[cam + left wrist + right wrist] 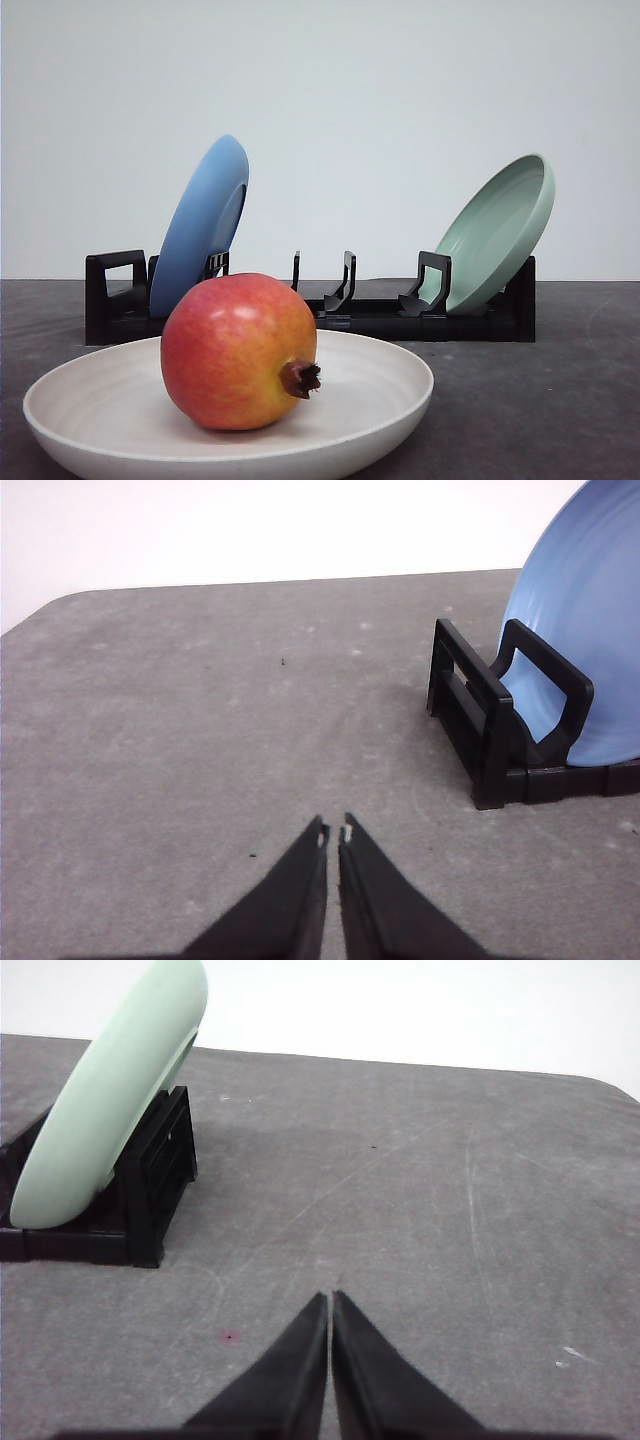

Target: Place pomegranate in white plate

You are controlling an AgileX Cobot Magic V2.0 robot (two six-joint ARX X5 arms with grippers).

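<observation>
The pomegranate, red fading to orange-yellow with a dark brown crown pointing right, rests inside the white plate at the near front of the table. My left gripper is shut with nothing between its black fingers, hovering over bare grey table beside the left end of the rack. My right gripper is also shut and empty, over bare table beside the rack's right end.
A black dish rack stands behind the white plate. A blue plate leans in its left slot and a pale green plate in its right slot. The grey table spreads out on both sides of the rack.
</observation>
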